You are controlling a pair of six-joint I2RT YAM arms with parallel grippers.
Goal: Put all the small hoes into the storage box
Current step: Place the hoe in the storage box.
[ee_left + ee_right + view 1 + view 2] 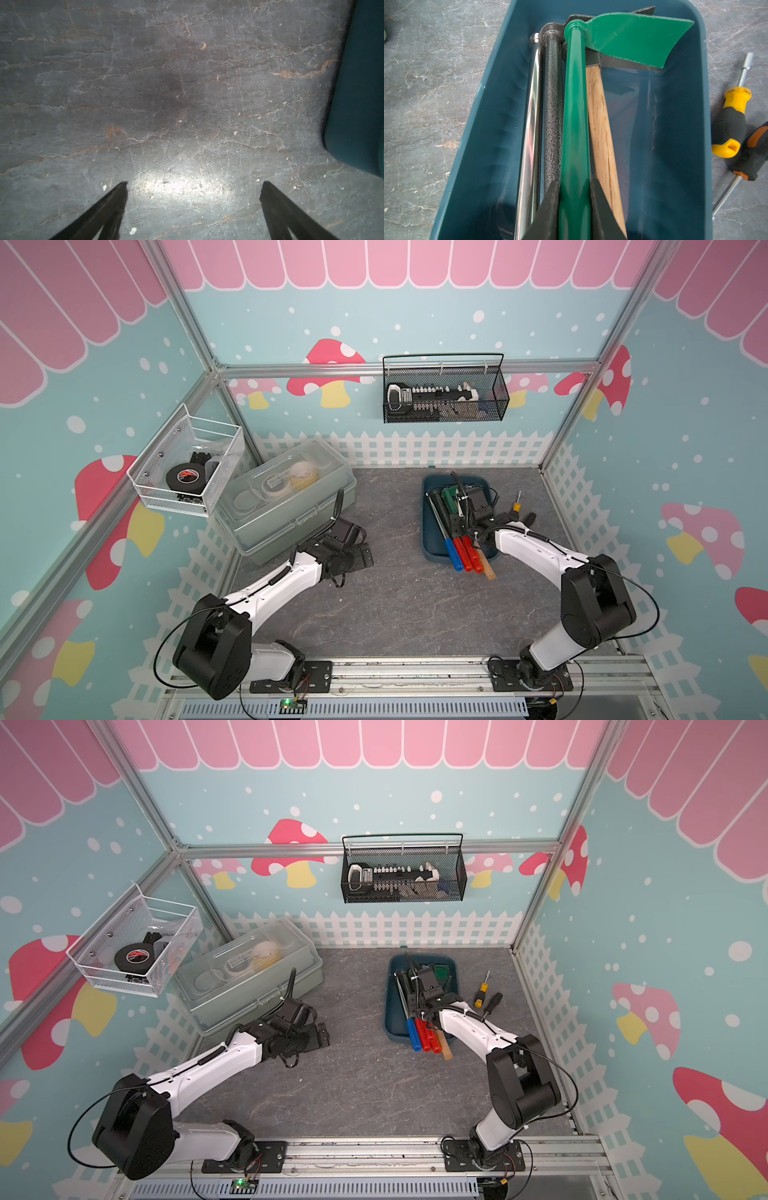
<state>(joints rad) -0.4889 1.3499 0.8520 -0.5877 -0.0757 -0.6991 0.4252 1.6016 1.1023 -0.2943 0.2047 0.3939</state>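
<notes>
The left end effector (193,184) hangs low over the bare grey stone-patterned bench (166,83). Its two black fingers are wide apart with nothing between them, apparently parked clear of the work. Near it stands the shallow dark teal-blue plastic storage box (488,128). Inside, a hoe with a polished chrome shaft (532,116) and one with a speckled black shaft (553,116) lie side by side, likely packed close to leave room. Next to them, the small hoe with the glossy green metal shaft and blade (574,104) is in the box, its blade overlapping the dark head of a wooden-handled hoe (600,124). The right end effector (574,182) is clamped on that green shaft well back from the blade, so the head reaches the far wall. Letting go looks like the one step left. Outside the box, a yellow-and-black screwdriver (733,124) and an orange-and-black one (756,153) lie on the bench.
</notes>
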